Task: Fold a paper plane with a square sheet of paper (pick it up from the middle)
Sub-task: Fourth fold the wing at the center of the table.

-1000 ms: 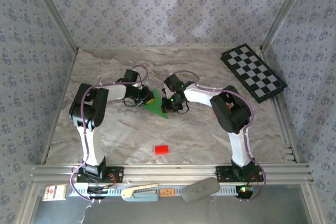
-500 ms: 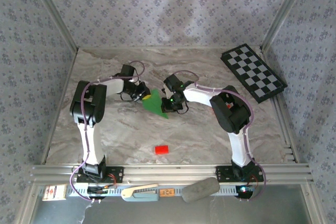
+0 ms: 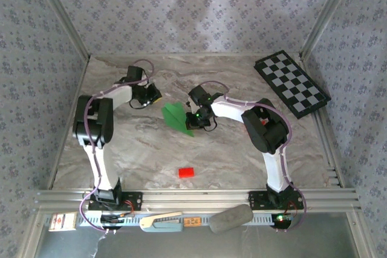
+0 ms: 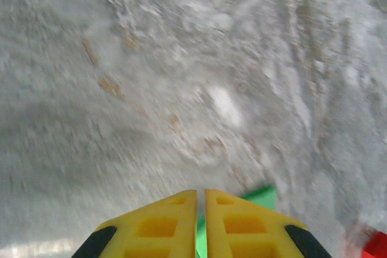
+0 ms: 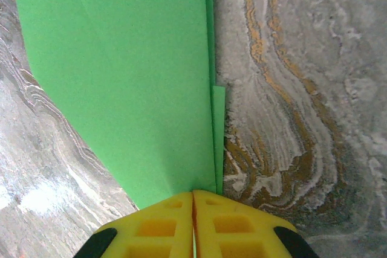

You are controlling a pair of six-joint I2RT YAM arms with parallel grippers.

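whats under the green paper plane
Marble table shows around the paper plane, which seems to rest on it. The patch directly beneath is hidden by the paper. The right gripper is shut on one end.

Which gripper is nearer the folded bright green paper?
Right. The right gripper pinches the folded bright green paper at its right edge; the left gripper sits apart, off its far-left side.

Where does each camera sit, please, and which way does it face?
Top external: above, behind the bases, looking down on the table; both arms.
Left wrist: on the left arm, facing marble; shut left gripper.
Right wrist: on the right arm, facing down; right gripper pinching the paper plane.
Shared: all see the paper plane.
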